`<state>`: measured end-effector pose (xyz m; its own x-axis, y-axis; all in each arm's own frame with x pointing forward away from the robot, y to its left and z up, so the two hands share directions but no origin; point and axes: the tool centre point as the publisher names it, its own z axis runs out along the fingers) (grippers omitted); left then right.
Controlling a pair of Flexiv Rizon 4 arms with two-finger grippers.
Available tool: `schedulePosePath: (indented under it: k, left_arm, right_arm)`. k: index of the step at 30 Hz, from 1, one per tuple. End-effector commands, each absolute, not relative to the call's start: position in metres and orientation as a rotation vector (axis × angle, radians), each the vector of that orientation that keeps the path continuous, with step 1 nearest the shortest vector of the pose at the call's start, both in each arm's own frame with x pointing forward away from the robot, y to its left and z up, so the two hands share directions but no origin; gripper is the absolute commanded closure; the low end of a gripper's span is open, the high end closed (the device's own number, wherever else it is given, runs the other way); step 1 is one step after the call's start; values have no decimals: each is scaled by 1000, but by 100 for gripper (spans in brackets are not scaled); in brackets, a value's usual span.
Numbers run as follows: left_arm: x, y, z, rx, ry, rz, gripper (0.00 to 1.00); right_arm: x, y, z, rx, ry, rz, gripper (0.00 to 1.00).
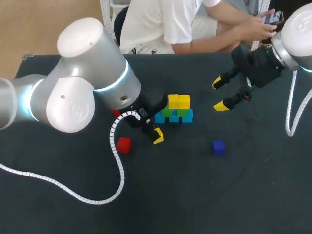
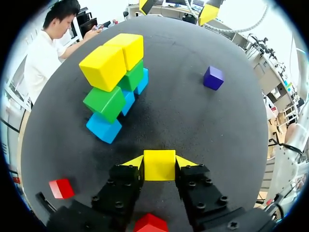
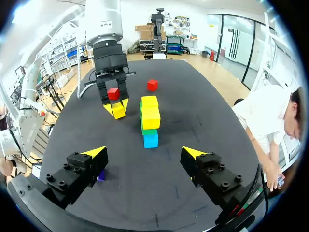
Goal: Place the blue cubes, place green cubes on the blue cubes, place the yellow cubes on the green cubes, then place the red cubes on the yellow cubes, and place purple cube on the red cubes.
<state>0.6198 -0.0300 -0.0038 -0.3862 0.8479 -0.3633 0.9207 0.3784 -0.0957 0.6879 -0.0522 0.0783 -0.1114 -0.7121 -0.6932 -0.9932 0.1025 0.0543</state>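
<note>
The yellow cube (image 2: 159, 166) sits clamped between the two fingers of our left gripper (image 2: 159, 162), low over the dark table (image 1: 253, 195) and just in front of the stack (image 1: 174, 109). We judge the yellow step to be in hand. The stack already shows a row of blue cubes (image 2: 105, 128), green cubes (image 2: 105, 102) on them, and two yellow cubes (image 2: 104, 66) on top. The next move calls for lifting the held cube clear of the top layer and setting it squarely on the greens, though we cannot tell how much free green surface remains. The cube is bright, sharp-edged and seated squarely in the grip. Two red cubes (image 1: 123, 145) and the purple cube (image 1: 219, 147) lie loose, well apart from the stack. Our right gripper (image 1: 219, 95) hangs beyond it, fingers spread wide around nothing.
</note>
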Motion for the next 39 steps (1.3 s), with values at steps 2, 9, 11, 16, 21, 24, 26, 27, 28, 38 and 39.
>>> schedulePosePath:
  k: [2,9,11,16,21,24,26,27,28,38,39]
  left_arm:
    - [615,-25,9,1613,2327,-425,100]
    - [614,-20,35,1710,2229,-441,100]
    - [613,-19,42,1726,2208,-439,100]
    - [614,-20,56,1749,2171,-438,100]
    - [618,-24,64,1780,2141,-433,100]
    - [626,-27,65,1811,2133,-443,100]
    - [632,-29,69,1830,2126,-431,100]
    - [635,-30,71,1836,2121,-426,100]
    - [638,-31,72,1846,2117,-418,100]
    - [660,-39,72,1904,2094,-438,100]
    - [662,-39,71,1906,2095,-440,100]
  right_arm:
    - [687,-52,78,-1660,1880,729,0]
    - [687,-52,78,-1660,1880,729,0]
    - [687,-52,78,-1660,1880,729,0]
    - [687,-52,78,-1660,1880,729,0]
    - [687,-52,78,-1660,1880,729,0]
    - [687,-52,78,-1660,1880,729,0]
    - [687,-52,78,-1660,1880,729,0]
    - [687,-52,78,-1660,1880,729,0]
    - [687,-52,78,-1660,1880,729,0]
    - [687,-52,78,-1660,1880,729,0]
    - [687,-52,78,-1660,1880,729,0]
